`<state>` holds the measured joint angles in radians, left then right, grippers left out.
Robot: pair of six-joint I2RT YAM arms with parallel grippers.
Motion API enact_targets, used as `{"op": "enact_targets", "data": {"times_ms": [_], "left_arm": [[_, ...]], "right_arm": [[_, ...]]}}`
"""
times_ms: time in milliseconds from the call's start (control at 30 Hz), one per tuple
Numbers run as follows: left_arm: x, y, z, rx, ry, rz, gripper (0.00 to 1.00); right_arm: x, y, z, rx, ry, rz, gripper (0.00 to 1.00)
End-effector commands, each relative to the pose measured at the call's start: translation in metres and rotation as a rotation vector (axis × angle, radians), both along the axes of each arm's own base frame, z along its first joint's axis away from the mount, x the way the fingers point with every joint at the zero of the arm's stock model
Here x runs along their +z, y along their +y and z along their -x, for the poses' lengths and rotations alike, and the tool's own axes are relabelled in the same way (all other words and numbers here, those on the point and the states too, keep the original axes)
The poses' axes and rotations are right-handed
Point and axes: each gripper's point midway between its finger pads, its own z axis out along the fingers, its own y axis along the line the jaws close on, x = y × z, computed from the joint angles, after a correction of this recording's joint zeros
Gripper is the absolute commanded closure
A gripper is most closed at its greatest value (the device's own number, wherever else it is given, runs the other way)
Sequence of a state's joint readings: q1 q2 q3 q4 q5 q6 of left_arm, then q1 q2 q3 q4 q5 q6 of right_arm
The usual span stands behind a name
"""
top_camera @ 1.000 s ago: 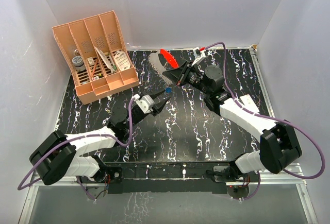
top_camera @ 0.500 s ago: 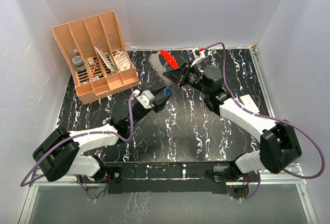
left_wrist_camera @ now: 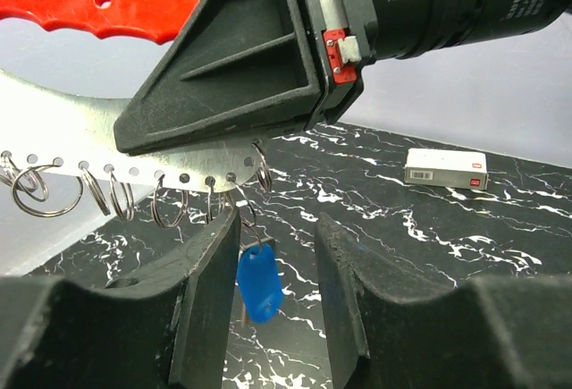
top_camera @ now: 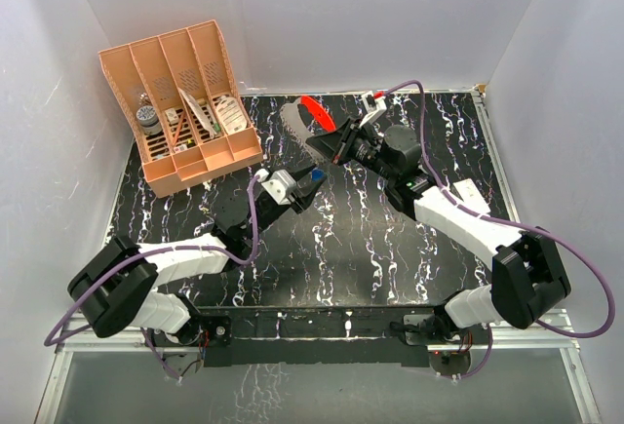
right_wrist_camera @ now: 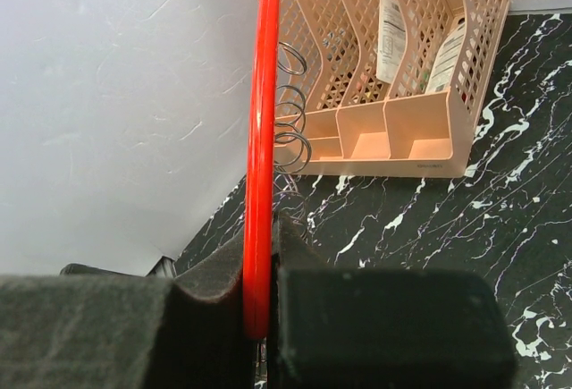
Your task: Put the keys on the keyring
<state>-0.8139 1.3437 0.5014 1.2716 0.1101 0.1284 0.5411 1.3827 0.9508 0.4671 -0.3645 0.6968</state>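
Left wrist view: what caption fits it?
Open left gripper frames the blue-headed key dangling under the keyring in the right gripper.

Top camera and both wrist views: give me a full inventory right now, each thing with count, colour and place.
keyring: one, red curved side and pale metal side; lifted over the far middle of the table, clamped in the right hand.
wire rings: several, silver; hanging along the keyring's metal side.
key: one, blue head; between the fingers of the left hand, just under the wire rings; unclear whether it is hooked on.
file organiser: one, peach; far left corner, holding small items.
box: one, white with a red mark; lying on the table.
table: one, black with white veins.
left hand: one, black; fingers apart around the key.
right hand: one, black; shut on the keyring's red side.
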Motion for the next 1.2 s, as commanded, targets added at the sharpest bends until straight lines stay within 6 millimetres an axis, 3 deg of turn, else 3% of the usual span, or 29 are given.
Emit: {"op": "enact_targets", "data": {"times_ms": [0, 467, 800, 1167], "left_arm": [[0.03, 0.002, -0.004, 0.026, -0.056, 0.073, 0.63], [0.035, 0.014, -0.01, 0.094, -0.074, 0.105, 0.64], [0.037, 0.018, -0.009, 0.107, -0.08, 0.112, 0.81], [0.038, 0.017, -0.007, 0.096, -0.085, 0.113, 0.89]], "right_arm": [[0.025, 0.0, 0.004, -0.006, -0.082, -0.026, 1.0], [0.025, 0.004, 0.007, 0.002, -0.084, -0.019, 1.0], [0.024, 0.005, 0.008, 0.005, -0.086, -0.015, 1.0], [0.021, 0.007, 0.008, 0.009, -0.079, -0.007, 1.0]]}}
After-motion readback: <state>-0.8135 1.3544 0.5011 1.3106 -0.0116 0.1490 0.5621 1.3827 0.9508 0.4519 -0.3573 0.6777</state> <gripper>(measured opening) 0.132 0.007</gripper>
